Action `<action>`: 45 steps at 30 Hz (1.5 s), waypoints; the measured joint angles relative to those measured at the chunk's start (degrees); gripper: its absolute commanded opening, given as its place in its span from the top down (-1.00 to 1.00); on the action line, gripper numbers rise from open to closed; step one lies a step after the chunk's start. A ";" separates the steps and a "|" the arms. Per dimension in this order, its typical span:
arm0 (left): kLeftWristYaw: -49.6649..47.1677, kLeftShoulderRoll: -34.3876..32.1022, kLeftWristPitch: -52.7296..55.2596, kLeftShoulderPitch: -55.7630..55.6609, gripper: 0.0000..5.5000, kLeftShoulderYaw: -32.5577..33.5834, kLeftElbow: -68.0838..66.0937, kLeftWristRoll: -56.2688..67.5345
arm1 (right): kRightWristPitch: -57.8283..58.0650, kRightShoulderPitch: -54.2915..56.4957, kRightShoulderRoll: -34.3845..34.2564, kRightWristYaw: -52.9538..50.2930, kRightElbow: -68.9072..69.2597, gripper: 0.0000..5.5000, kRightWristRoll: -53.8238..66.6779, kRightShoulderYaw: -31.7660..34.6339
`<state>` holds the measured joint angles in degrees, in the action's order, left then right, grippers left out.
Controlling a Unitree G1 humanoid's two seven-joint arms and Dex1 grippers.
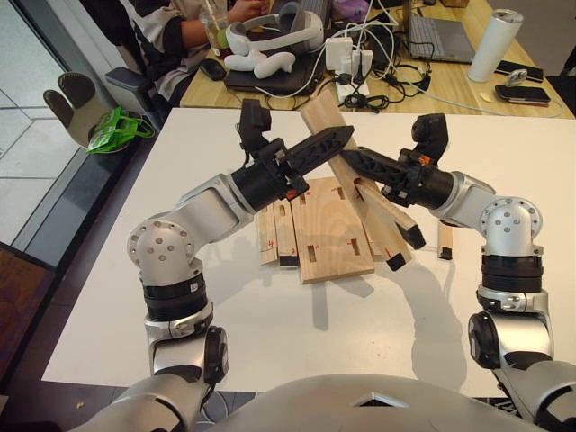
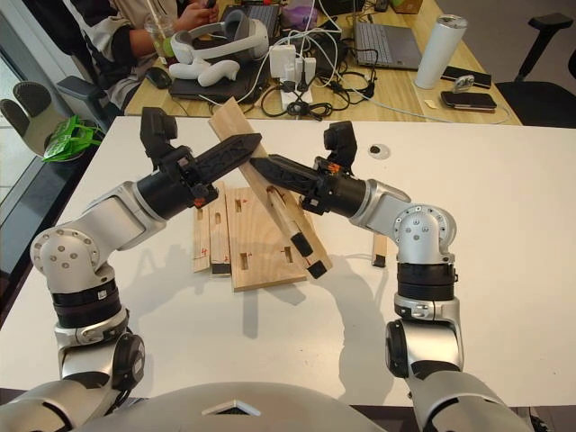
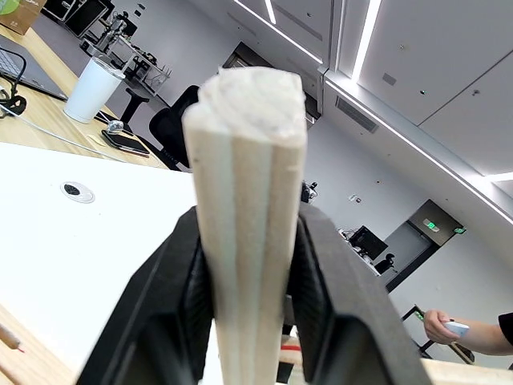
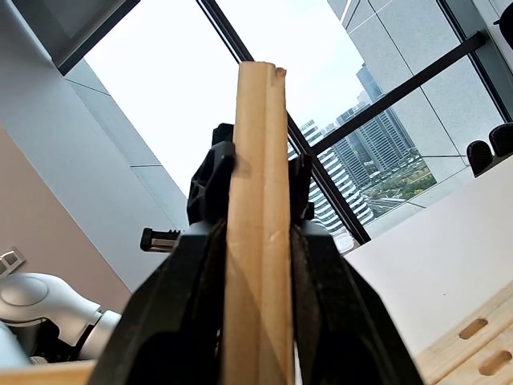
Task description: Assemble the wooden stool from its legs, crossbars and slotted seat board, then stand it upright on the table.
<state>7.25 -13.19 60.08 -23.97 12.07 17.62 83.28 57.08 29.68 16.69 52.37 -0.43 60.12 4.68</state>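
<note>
Early stage, by my read: nothing is standing and no stool shape exists. The white surface point(image 1: 504, 153) carries the slotted seat board point(image 1: 328, 243) lying flat, its slots unfilled as far as I can see. One long leg piece point(image 1: 322, 112) is lifted and tilted over the board, top end away from the robot, black-capped low ends point(image 1: 397, 261) just above the board's right edge. It looks like two legs together; I cannot tell the joint. Loose legs point(image 1: 279, 236) lie flat, touching the board's left edge, and a short stick point(image 1: 445, 241) lies apart on the right. Left to do: fit legs and crossbars, then upend.

Both arms are bent inward, meeting above the board. The left claw point(image 1: 345, 136) pinches the tilted piece near its top. The right claw point(image 1: 347, 157) pinches it just below, from the opposite side.
</note>
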 measured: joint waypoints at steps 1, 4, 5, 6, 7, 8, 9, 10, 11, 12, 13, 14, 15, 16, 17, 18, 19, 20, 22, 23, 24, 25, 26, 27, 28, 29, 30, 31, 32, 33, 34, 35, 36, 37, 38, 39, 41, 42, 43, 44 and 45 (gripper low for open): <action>-0.56 -0.01 0.00 0.05 0.60 -0.10 0.00 0.69 | -0.47 0.00 0.19 0.74 -0.04 0.63 -0.42 -0.20; -1.17 -0.06 -0.02 0.50 0.60 -0.35 0.61 1.55 | -1.23 0.00 0.88 2.05 -0.31 0.63 -0.86 -0.83; -1.17 -0.12 -0.03 0.67 0.60 -0.41 1.01 1.66 | -1.33 0.00 1.08 2.24 -0.35 0.63 -0.86 -0.98; -1.17 -0.21 -0.08 0.86 0.60 -0.46 1.44 1.66 | -1.39 0.00 1.20 2.55 -0.35 0.63 -0.85 -1.11; -1.17 -0.22 -0.19 1.09 0.60 -0.48 1.74 1.67 | -1.44 0.00 1.25 2.74 -0.35 0.63 -0.86 -1.19; -1.17 -0.25 -0.29 1.15 0.60 -0.49 1.87 1.67 | -1.61 0.00 1.26 2.79 -0.35 0.63 -0.87 -1.25; -1.17 -0.30 -0.45 1.20 0.60 -0.52 1.95 1.65 | -1.97 0.00 1.25 2.80 -0.35 0.63 -0.93 -1.38; -1.16 -0.34 -0.64 1.32 0.60 -0.57 1.98 1.63 | -2.65 0.01 1.25 2.78 -0.37 0.50 -1.08 -1.62; -1.20 -0.44 -0.92 1.49 0.60 -0.60 1.98 1.55 | -3.45 0.07 1.26 2.77 -0.43 0.44 -1.53 -1.93; -1.48 -0.51 -1.51 1.64 0.62 -0.55 1.96 1.19 | -4.21 0.17 1.28 2.69 -0.54 0.37 -2.67 -2.18; -1.61 -0.65 -2.20 1.76 0.62 -0.49 1.94 0.94 | -4.55 0.22 1.42 2.40 -0.78 0.32 -3.27 -2.30; -1.61 -0.77 -2.35 1.81 0.62 -0.50 1.94 0.93 | -4.82 0.26 1.42 2.24 -1.10 0.25 -3.37 -2.36; -1.64 -0.87 -2.48 1.84 0.62 -0.55 1.94 0.87 | -4.99 0.30 1.42 2.23 -1.47 0.21 -3.42 -2.36; -1.64 -0.92 -2.77 1.88 0.62 -0.72 1.94 0.85 | -5.11 0.36 1.42 2.23 -1.70 0.14 -3.49 -2.32; -1.64 -0.95 -2.95 1.88 0.62 -0.94 1.95 0.85 | -5.17 0.37 1.45 2.23 -1.90 0.09 -3.58 -2.27; -1.64 -0.96 -3.03 1.88 0.62 -1.03 1.96 0.85 | -5.19 0.38 1.48 2.22 -2.12 0.02 -3.61 -2.22; -1.64 -0.99 -3.14 1.88 0.62 -1.05 1.96 0.85 | -5.22 0.38 1.52 2.14 -2.27 -0.02 -3.64 -2.14; -1.64 -1.10 -3.40 1.88 0.62 -1.05 1.96 0.85 | -5.28 0.41 1.63 2.02 -2.58 -0.10 -3.67 -1.90; -1.62 -1.49 -4.32 1.88 0.62 -1.01 1.96 0.84 | -5.32 0.44 1.61 1.43 -3.58 -0.22 -3.67 -0.90; -1.63 -1.77 -5.35 1.87 0.62 -0.76 1.94 0.73 | -5.28 0.47 1.56 0.94 -4.26 -0.28 -3.58 -0.12; -1.62 -2.00 -5.77 1.87 0.62 -0.56 1.95 0.70 | -5.24 0.53 1.51 0.42 -4.84 -0.36 -3.48 0.77; -1.18 -2.17 -6.11 1.85 0.62 -0.44 2.09 1.01 | -5.30 0.74 1.48 -1.33 -5.97 -0.40 -3.55 2.06; -0.64 -2.17 -6.27 1.83 0.62 -0.49 2.52 1.42 | -5.29 0.73 1.39 -2.32 -6.86 -0.47 -3.68 2.82; -0.27 -2.19 -6.64 1.82 0.62 -0.61 2.80 1.69 | -5.72 0.82 1.14 -3.64 -7.59 -0.53 -3.77 3.73; -0.18 -2.31 -6.91 1.83 0.62 -0.86 3.03 1.69 | -6.50 1.27 0.72 -5.33 -9.01 -0.56 -4.16 4.94; -0.06 -2.45 -6.93 1.89 0.62 -1.02 3.15 1.67 | -7.77 2.09 0.11 -7.34 -10.61 -0.64 -5.06 6.04; 0.35 -2.74 -7.03 2.06 0.63 -1.07 3.25 1.59 | -10.16 3.20 -0.33 -10.18 -12.81 -0.65 -6.91 6.86; 0.89 -3.63 -7.13 2.47 0.63 -1.06 3.38 1.45 | -13.06 4.64 -0.31 -14.46 -16.30 -0.65 -11.03 7.31; 1.04 -4.82 -7.20 2.70 0.63 -0.89 3.36 0.63 | -15.09 5.10 -0.16 -16.83 -18.28 -0.65 -14.34 6.84; 1.17 -5.78 -7.29 2.99 0.63 -0.33 3.22 -0.16 | -16.44 5.19 0.25 -18.69 -20.15 -0.65 -17.62 5.85; 1.17 -7.31 -7.64 3.19 0.63 0.61 2.50 -1.67 | -17.42 5.13 1.12 -20.03 -21.57 -0.65 -21.81 3.53; 0.38 -8.55 -8.54 3.26 0.63 1.76 1.21 -3.59 | -17.77 4.71 2.33 -20.46 -21.71 -0.65 -25.25 1.00; -0.94 -9.60 -9.43 3.22 0.63 2.82 -0.35 -5.79 | -17.89 3.97 3.23 -20.37 -20.94 -0.65 -27.77 -1.16; -2.74 -10.52 -10.47 3.19 0.63 3.95 -2.04 -8.56 | -18.04 2.94 4.22 -20.00 -19.64 -0.65 -30.00 -3.33; -5.43 -11.40 -11.65 3.12 0.63 5.25 -3.81 -11.45 | -18.45 1.17 5.68 -18.54 -17.19 -0.65 -32.57 -6.09; -7.32 -11.57 -12.49 3.02 0.63 6.31 -4.79 -13.21 | -19.08 -0.21 6.78 -17.02 -14.98 -0.65 -34.25 -8.16; -12.09 -11.38 -13.38 2.46 0.63 7.11 -5.73 -16.51 | -20.16 -2.81 9.26 -12.22 -8.54 -0.65 -36.23 -12.14; -14.53 -11.29 -13.51 2.15 0.63 7.20 -6.05 -18.45 | -20.81 -4.37 10.98 -8.61 -4.15 -0.65 -36.40 -14.11; -16.76 -11.07 -13.52 2.00 0.63 7.18 -6.27 -20.04 | -21.57 -6.01 12.71 -4.67 0.35 -0.65 -36.35 -16.03; -17.84 -10.72 -13.48 1.90 0.63 7.06 -6.25 -20.44 | -21.79 -6.86 13.72 -2.63 2.68 -0.65 -36.36 -16.99; -18.73 -10.30 -13.32 1.74 0.63 6.96 -6.19 -20.84 | -21.85 -7.49 14.35 -1.00 4.38 -0.65 -36.36 -17.59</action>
<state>-11.48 -23.49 46.76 -22.24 19.03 11.43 62.44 35.24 22.20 31.03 51.36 3.95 23.75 -12.91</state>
